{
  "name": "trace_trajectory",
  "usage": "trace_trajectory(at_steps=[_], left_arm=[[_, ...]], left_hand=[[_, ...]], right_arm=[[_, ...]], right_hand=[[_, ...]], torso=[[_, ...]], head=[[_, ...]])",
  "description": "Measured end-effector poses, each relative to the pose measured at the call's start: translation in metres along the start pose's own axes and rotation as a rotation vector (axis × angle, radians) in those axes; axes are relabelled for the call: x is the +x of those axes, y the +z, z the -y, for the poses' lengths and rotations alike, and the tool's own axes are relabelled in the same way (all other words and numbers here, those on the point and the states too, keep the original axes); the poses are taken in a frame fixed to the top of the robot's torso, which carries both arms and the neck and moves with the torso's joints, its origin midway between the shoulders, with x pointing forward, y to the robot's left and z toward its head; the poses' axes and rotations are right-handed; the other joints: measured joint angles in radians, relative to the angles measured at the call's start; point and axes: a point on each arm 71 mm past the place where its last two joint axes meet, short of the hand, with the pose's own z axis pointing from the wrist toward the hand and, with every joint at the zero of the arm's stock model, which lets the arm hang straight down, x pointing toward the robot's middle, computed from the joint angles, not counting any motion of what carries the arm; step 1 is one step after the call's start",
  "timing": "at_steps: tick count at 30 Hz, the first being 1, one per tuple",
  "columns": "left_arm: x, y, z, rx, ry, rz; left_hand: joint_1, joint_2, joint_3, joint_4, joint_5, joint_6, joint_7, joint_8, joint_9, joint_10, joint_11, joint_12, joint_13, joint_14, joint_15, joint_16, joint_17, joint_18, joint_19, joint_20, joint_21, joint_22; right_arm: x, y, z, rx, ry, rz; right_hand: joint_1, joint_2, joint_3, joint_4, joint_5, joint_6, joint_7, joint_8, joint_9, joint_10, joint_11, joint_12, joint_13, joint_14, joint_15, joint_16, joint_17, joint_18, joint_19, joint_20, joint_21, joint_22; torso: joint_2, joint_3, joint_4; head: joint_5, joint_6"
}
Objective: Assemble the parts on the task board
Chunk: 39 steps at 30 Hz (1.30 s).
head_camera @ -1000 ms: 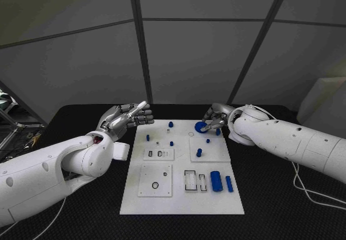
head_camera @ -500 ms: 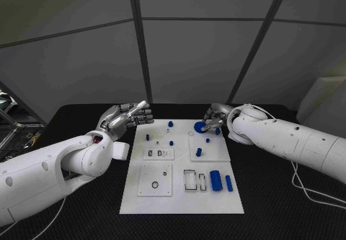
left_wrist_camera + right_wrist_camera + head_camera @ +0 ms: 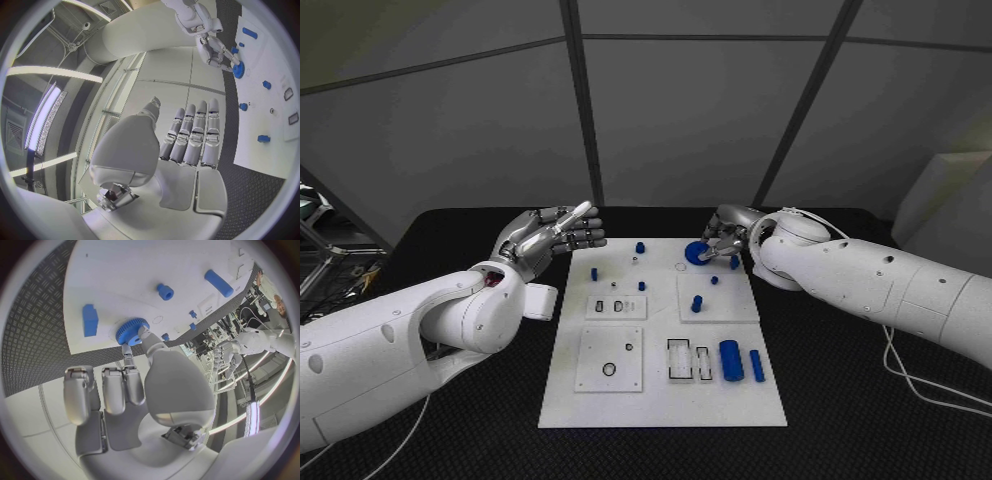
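Blue gear [image 3: 698,253] sits pinched between my right hand's [image 3: 727,236] thumb and a fingertip, held at the far edge of the task board [image 3: 664,400], its toothed rim clear in the right wrist view [image 3: 131,330]. My left hand [image 3: 553,235] hangs off the board's far left corner, palm bare, fingers straight and close together, holding nothing. A long blue cylinder [image 3: 731,359] lies on the board well nearer me than the right hand.

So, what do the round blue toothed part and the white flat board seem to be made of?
The round blue toothed part, pinched by the right hand, looks like matte plastic: even colour, no metallic glint. The white flat board looks like smooth plastic or painted plate with a dull finish; which one cannot be told.
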Motion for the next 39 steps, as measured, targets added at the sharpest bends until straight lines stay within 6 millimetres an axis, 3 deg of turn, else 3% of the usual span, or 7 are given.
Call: trace_trajectory(at_steps=[5,14,20,25,39], left_arm=[[0.000,0.000,0.000,-0.001,0.000,-0.001],[0.000,0.000,0.000,-0.003,-0.001,-0.002],[0.000,0.000,0.000,-0.004,-0.001,-0.002],[0.000,0.000,-0.001,-0.004,-0.001,-0.003],[0.000,0.001,-0.001,-0.005,-0.001,-0.003]], left_hand=[[0.000,0.000,0.000,0.000,0.000,0.000,0.000,0.000,0.000,0.000,0.000,0.000,0.000,0.000,0.000,0.000,0.000,0.000,0.000,0.000,0.000,0.000],[0.000,0.000,0.000,0.000,0.000,0.000,0.000,0.000,0.000,0.000,0.000,0.000,0.000,0.000,0.000,-0.003,0.000,0.000,0.000,0.000,0.000,0.000],[0.000,0.000,0.000,0.000,0.000,0.000,0.000,0.000,0.000,0.000,0.000,0.000,0.000,0.000,0.000,-0.006,0.000,0.000,0.000,0.000,0.000,-0.001],[0.000,0.000,0.000,0.000,0.000,0.000,0.000,0.000,0.000,0.000,0.000,0.000,0.000,0.000,0.000,-0.006,0.000,0.000,0.000,0.000,0.000,-0.001],[0.000,0.000,0.000,0.000,0.000,0.000,0.000,0.000,0.000,0.000,0.000,-0.004,0.000,0.000,0.000,-0.006,0.000,0.000,0.000,0.000,0.000,-0.001]], right_arm=[[-0.004,-0.006,-0.008,-0.035,-0.018,0.050],[-0.005,-0.018,-0.052,-0.168,-0.062,0.140],[0.000,-0.016,-0.087,-0.238,-0.094,0.174],[0.005,-0.010,-0.104,-0.263,-0.113,0.185],[0.025,0.002,-0.120,-0.271,-0.166,0.159]], right_hand=[[0.000,0.000,0.001,-0.007,0.009,0.009,0.000,0.004,0.002,-0.003,-0.003,0.000,0.000,-0.002,-0.002,0.001,0.000,0.000,0.000,0.000,0.000,0.000],[-0.009,-0.002,0.001,-0.012,0.015,0.018,-0.004,0.004,0.009,-0.003,-0.003,0.004,0.000,-0.002,-0.002,0.005,0.000,0.000,0.000,0.000,0.000,0.000],[-0.014,0.000,0.001,-0.012,0.020,0.019,-0.004,0.003,0.009,-0.001,-0.005,0.004,0.000,-0.002,-0.002,0.005,0.000,0.000,0.004,-0.004,0.000,0.000],[-0.014,-0.001,0.001,-0.012,0.020,0.019,-0.004,0.003,0.009,0.000,-0.007,0.004,0.000,-0.002,-0.002,0.005,0.000,0.000,0.004,-0.004,0.000,0.000],[-0.020,0.003,0.001,-0.012,0.020,0.019,-0.003,0.003,0.008,0.000,-0.007,0.004,0.000,0.002,-0.006,0.005,0.000,0.000,0.000,-0.007,0.004,0.000]], torso=[[0.000,0.0001,0.0001],[0.000,0.0002,0.0002],[0.000,-0.0005,0.0026],[0.001,-0.0011,0.0036],[0.001,-0.0009,0.0034]], head=[[0.002,0.001],[0.007,0.005],[0.012,0.006],[0.019,0.003],[0.034,-0.006]])
